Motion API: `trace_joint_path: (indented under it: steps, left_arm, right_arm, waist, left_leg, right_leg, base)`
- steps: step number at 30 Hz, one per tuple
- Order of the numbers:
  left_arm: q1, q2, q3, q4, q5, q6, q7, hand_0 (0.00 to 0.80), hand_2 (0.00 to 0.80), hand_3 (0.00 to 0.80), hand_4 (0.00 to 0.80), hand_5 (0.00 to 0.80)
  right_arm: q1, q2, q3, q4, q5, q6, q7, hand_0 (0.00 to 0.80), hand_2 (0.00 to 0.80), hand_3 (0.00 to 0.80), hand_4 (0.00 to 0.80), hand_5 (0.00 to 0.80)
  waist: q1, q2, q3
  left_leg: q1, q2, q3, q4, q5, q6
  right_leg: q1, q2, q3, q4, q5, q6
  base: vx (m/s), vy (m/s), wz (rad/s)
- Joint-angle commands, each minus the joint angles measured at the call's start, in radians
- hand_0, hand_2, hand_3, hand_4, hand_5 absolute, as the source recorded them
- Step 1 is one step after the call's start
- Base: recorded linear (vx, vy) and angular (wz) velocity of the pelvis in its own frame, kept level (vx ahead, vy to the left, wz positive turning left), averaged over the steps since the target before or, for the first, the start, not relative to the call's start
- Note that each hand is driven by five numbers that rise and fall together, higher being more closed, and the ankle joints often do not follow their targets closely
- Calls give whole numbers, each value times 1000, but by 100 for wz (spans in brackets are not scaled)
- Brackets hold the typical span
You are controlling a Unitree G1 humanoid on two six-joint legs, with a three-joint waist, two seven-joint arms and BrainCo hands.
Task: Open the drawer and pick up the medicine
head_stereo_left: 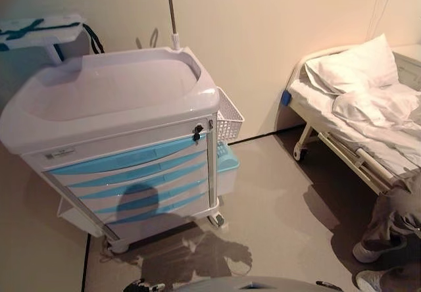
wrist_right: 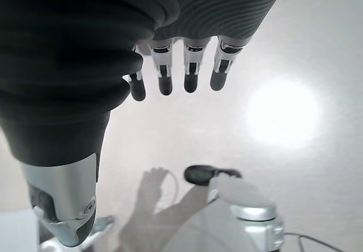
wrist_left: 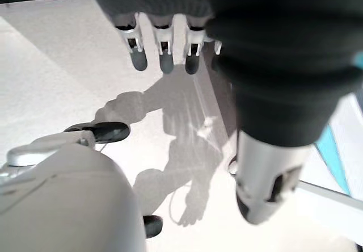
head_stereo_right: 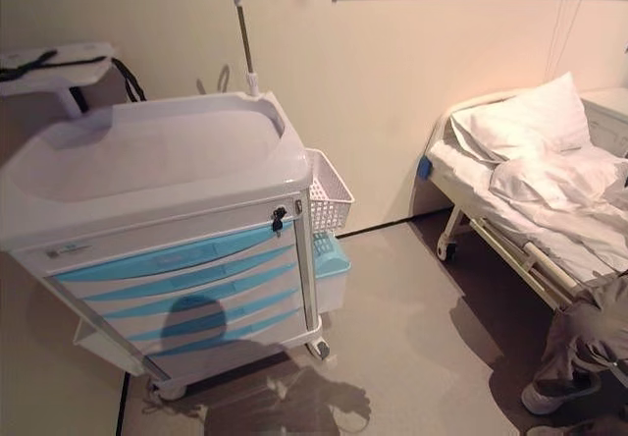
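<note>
Medical cart (head_stereo_left: 118,108), white top, blue-fronted drawers (head_stereo_left: 131,180) all closed; medicine not visible; white wire basket (head_stereo_left: 227,118) on the cart's right side; IV pole (head_stereo_left: 172,16) behind the cart; hospital bed (head_stereo_left: 358,108) with pillow well to the cart's right, against cream wall; grey floor (head_stereo_left: 276,213); left hand (wrist_left: 164,42) and right hand (wrist_right: 181,70) over floor, fingers straight, empty.

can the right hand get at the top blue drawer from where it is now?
Probably not yet. The right hand hangs open over bare floor, a fingertip just showing at the bottom edge of the left eye view. The top drawer is shut on the cart, nothing blocking its front; the arm must come up first.
</note>
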Motion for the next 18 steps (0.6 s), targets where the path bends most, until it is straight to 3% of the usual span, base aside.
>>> trace_joint_path:
  steps: [1, 13, 18]
  left_arm:
    - [-120, 53, 33, -25, -107, -33, 28, 0, 0, 0, 0, 0]
    - [-309, 67, 32, -305, -393, -101, 110, 0, 0, 0, 0, 0]
    - [-428, 52, 42, -488, -566, -155, 151, 0, 0, 0, 0, 0]
  right_arm:
    - [-157, -26, 64, 18, 9, -14, -33, 0, 0, 0, 0, 0]
    - [-235, -33, 112, -39, 55, -25, -71, 0, 0, 0, 0, 0]
    - [-267, -18, 133, -93, 93, -36, -88, 0, 0, 0, 0, 0]
  waist:
    - [-34, -36, 63]
    - [-33, -63, 209]
    - [-31, -102, 250]
  left_leg:
    - [-166, -33, -29, -32, 101, 4]
    - [-385, -43, -76, 77, 119, 13]
    - [-523, -55, -107, 179, 108, 13]
  right_leg:
    - [-52, 21, -16, 8, -36, 63]
    - [-262, 4, -36, 125, -36, 41]
    - [-365, 1, -53, 186, -52, 31]
  base:
    - [-204, 27, -3]
    - [-107, 1, 7]
    - [-94, -51, 17]
